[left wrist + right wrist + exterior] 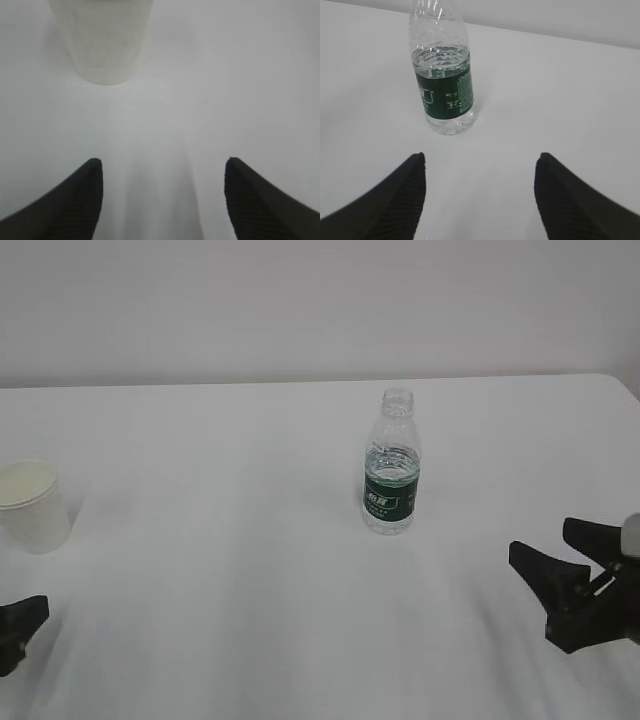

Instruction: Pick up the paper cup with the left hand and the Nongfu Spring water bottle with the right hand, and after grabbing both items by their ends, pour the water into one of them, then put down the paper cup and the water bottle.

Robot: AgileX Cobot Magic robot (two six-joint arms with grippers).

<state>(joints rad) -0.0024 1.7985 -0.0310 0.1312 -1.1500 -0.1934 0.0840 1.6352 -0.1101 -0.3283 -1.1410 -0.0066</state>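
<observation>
The white paper cup [33,505] stands upright at the table's far left; its lower part [102,42] fills the top left of the left wrist view. My left gripper [162,162] is open and empty, some way short of the cup; only one dark fingertip [22,625] shows at the exterior view's bottom left. The capless Nongfu Spring water bottle [391,465] stands upright mid-table, with water [441,56] up to just above its green label. My right gripper [540,540] stands open and empty to the bottle's right, nearer the camera, and faces the bottle [442,80] from a distance.
The table top is white and smooth. The table's far edge meets a plain pale wall [300,300], and its right corner shows at the upper right.
</observation>
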